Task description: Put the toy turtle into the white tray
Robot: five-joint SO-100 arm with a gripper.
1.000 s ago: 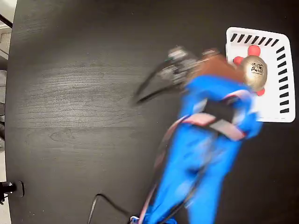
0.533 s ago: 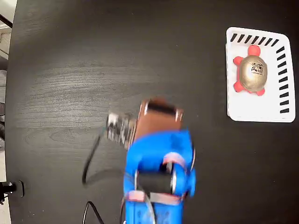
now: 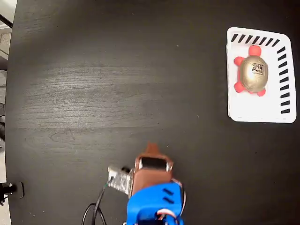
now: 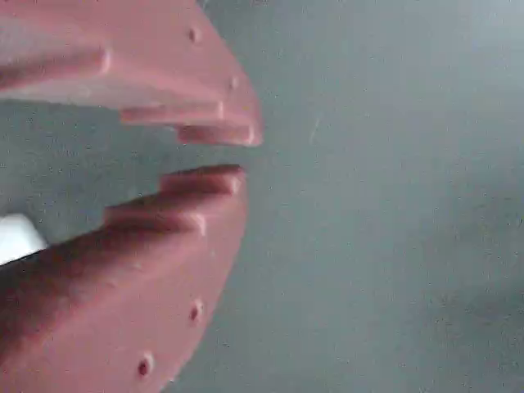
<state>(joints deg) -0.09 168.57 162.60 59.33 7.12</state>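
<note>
The toy turtle (image 3: 253, 73), with its gold-tan shell, square sticker and red head and feet, lies inside the white tray (image 3: 262, 105) at the upper right of the fixed view. Nothing touches it. My gripper (image 3: 151, 148) is far off at the bottom centre, folded back over the blue arm (image 3: 154, 204), its brown tip pointing up the picture. In the wrist view the two reddish-brown fingers (image 4: 205, 123) nearly meet at their tips, with only a thin gap and nothing between them; my gripper (image 4: 239, 154) is shut and empty. Neither turtle nor tray shows in the wrist view.
A black cable (image 3: 96, 212) loops on the dark wooden table (image 3: 93, 84) beside the arm's base. A small black fitting (image 3: 10, 189) sits at the table's left edge, with pale floor beyond it.
The arm has swung away from the tray and drawn back down to the bottom centre. The turtle has stayed lying in the tray, free of the gripper.
</note>
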